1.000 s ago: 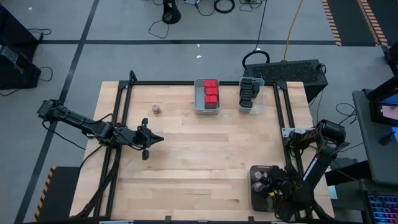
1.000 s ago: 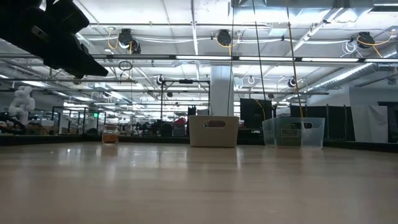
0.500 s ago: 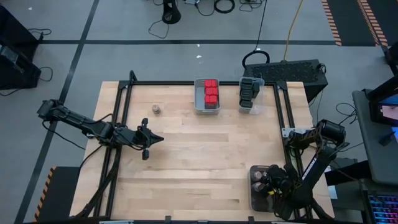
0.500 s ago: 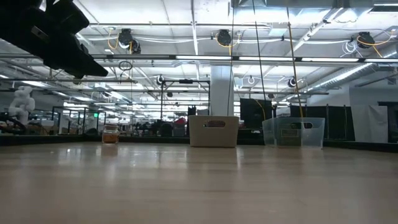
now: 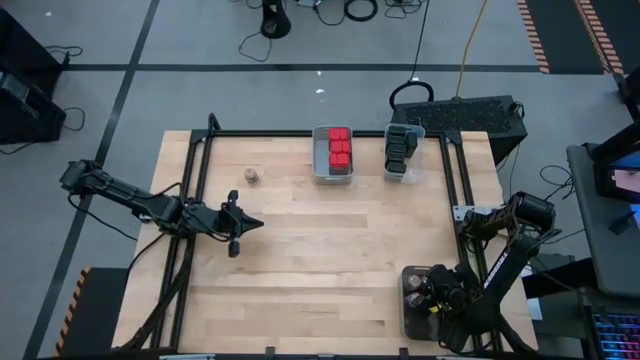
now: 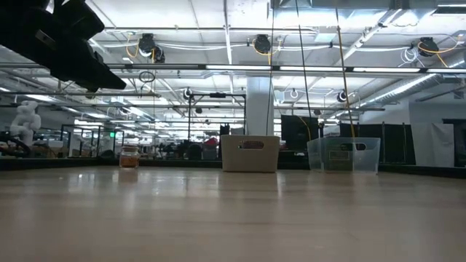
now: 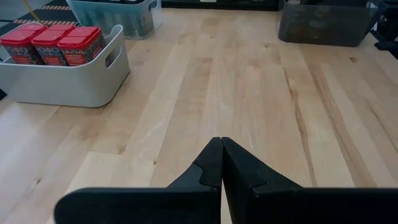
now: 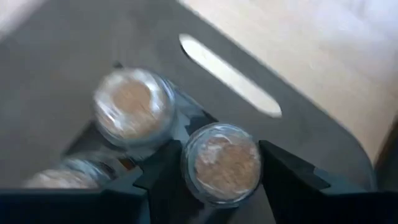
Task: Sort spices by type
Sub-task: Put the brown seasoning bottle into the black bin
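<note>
Releasing a round jar (image 8: 221,163) into the dark tray (image 8: 81,50): right gripper (image 8: 205,177) straddles it, jaws parting. We risk dragging it over or bumping neighbour jar (image 8: 134,106). One jar (image 5: 252,176) stays unsorted. Left gripper (image 7: 221,163) pressed together, idle.
</note>
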{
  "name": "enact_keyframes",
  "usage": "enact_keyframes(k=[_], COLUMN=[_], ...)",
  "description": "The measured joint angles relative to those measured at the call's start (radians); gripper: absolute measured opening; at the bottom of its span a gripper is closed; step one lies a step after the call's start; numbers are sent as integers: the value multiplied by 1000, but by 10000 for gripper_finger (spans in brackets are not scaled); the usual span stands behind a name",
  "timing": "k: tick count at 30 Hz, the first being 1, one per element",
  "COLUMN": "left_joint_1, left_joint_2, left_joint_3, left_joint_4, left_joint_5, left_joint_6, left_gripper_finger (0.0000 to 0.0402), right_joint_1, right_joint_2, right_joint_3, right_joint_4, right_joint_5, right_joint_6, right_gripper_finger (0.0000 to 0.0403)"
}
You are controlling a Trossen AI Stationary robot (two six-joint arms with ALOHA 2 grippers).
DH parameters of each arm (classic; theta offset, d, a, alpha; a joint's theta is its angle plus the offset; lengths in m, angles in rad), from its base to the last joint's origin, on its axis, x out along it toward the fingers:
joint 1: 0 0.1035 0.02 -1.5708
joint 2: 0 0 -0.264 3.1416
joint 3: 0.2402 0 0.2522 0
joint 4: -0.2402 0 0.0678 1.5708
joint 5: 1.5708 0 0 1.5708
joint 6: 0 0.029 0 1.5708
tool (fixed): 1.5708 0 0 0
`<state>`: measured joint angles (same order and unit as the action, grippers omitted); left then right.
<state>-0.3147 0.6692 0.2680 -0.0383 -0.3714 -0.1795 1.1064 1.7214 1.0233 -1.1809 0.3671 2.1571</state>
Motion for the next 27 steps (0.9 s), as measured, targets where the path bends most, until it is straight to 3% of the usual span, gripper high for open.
enact_keyframes(k=[5,11,27], left_joint_1=[0,0,0], left_joint_2=[0,0,0], left_joint_3=[0,0,0], left_joint_4=[0,0,1], left_joint_5=[0,0,0], left_joint_6=[0,0,0], left_gripper_finger=[8,8,8], right_joint_1=[-1,-1,-20], right_joint_2=[0,-4,-155], right_joint_3=[0,0,0], right_joint_4=[0,-2,-43], right_joint_5=[-87,-86,-81], right_joint_6=[0,0,2], right_gripper_finger=[226,251,261])
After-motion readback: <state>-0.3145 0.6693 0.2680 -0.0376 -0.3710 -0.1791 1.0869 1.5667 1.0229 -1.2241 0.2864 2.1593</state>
